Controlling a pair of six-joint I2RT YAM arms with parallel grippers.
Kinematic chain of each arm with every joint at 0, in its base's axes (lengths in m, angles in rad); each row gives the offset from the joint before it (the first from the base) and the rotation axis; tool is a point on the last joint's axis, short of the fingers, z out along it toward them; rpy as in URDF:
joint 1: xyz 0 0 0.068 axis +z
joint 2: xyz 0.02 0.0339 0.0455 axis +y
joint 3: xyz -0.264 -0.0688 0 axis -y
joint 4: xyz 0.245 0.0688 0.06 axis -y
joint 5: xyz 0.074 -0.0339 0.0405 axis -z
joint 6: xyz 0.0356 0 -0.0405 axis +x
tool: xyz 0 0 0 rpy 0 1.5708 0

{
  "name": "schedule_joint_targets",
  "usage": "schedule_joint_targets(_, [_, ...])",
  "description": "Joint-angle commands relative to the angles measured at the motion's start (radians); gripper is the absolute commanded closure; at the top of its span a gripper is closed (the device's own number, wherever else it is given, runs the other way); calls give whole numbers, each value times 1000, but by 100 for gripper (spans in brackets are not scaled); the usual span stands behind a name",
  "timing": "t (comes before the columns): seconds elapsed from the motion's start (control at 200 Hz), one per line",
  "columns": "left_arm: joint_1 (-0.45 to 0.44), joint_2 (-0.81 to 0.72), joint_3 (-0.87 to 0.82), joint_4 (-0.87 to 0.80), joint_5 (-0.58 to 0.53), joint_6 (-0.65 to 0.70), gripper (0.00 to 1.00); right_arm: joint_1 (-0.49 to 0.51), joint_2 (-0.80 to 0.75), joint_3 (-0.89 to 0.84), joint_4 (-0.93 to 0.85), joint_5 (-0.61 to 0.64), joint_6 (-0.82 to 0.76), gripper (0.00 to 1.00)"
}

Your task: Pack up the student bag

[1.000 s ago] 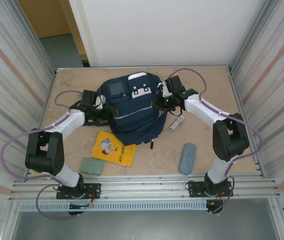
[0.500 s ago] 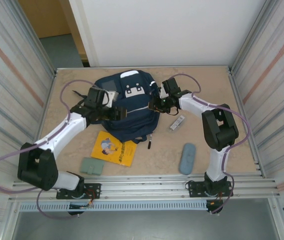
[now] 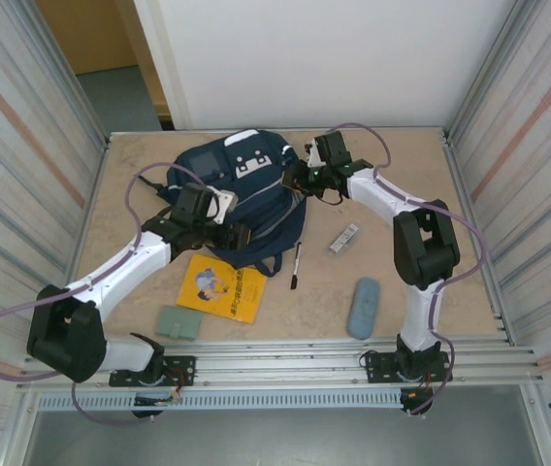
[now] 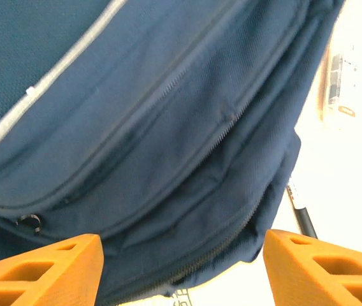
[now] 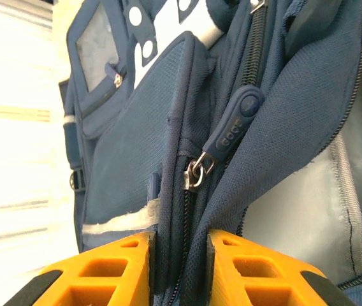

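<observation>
The student bag (image 3: pixel 256 189) is being shown lying at the far middle of the table (image 3: pixel 314 301), its near edge being overlapped by the left gripper (image 4: pixel 181 268) — jaws being held spread wide, contact unclear. Zipper-side fabric is being pinched by the right gripper (image 5: pixel 180 271) — the bag's interior being partly visible.
</observation>
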Motion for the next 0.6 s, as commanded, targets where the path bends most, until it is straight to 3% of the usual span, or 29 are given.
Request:
schedule_joint_targets(0.0, [1,-43,-33,35,20,-12,32,-1,66,20,59,-5,14,73])
schedule_joint_targets(0.17, [-12,-83,-84,39,-7,-55,32,-11,89,1,23,12,-21,59])
schedule_joint_targets(0.431, [-44,-164,-123,28,-24,-92,32,-9,-91,-91,-136,90,-169,34])
schedule_joint_targets(0.596, [-44,-140,-57,-58,-132,-113,32,45,-235,-197,-202,150,-250,30])
